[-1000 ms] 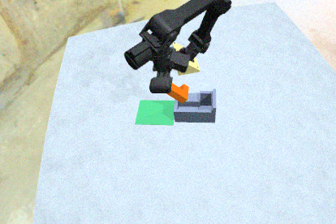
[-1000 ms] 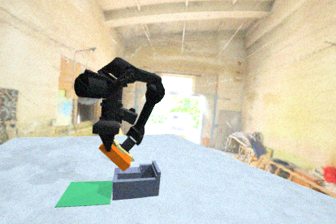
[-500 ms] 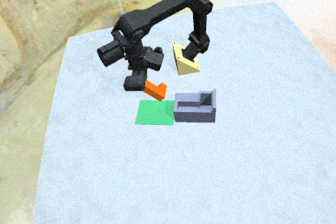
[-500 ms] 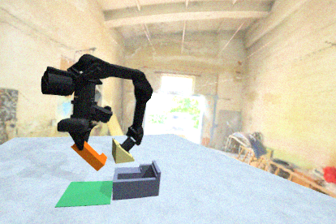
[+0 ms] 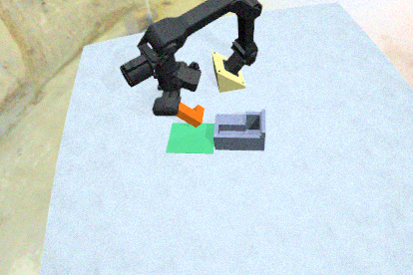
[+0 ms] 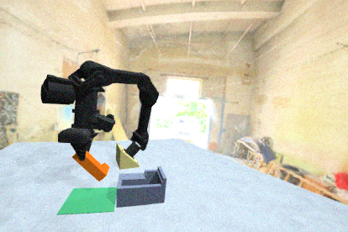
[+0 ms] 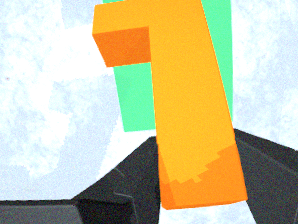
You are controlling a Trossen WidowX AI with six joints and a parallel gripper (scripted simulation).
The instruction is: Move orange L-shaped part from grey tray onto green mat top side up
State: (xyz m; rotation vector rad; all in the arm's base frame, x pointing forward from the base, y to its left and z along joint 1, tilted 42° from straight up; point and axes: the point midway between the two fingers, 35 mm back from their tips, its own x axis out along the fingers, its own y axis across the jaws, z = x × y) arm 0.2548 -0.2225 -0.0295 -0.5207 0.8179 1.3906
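The orange L-shaped part (image 5: pixel 191 115) (image 6: pixel 94 167) (image 7: pixel 187 100) is in the air above the green mat (image 5: pixel 187 144) (image 6: pixel 86 206) (image 7: pixel 136 110). It is tilted, with its L-shaped end lower and pointing toward the tray side. My gripper (image 6: pixel 81 157) (image 7: pixel 192 141) is shut on the part's straight end, one finger on each side in the wrist view. In the top view the gripper's body hides the gripped end. The grey tray (image 5: pixel 238 141) (image 6: pixel 140 196) stands right beside the mat, and its pocket is empty.
A pale yellow wedge-shaped block (image 5: pixel 226 80) (image 6: pixel 124 160) stands at the arm's base, behind the tray. The tray has a taller wall on its far right side (image 5: pixel 262 125) (image 6: pixel 162 185). The light blue table top (image 5: pixel 187 214) (image 6: pixel 191 202) surrounds everything.
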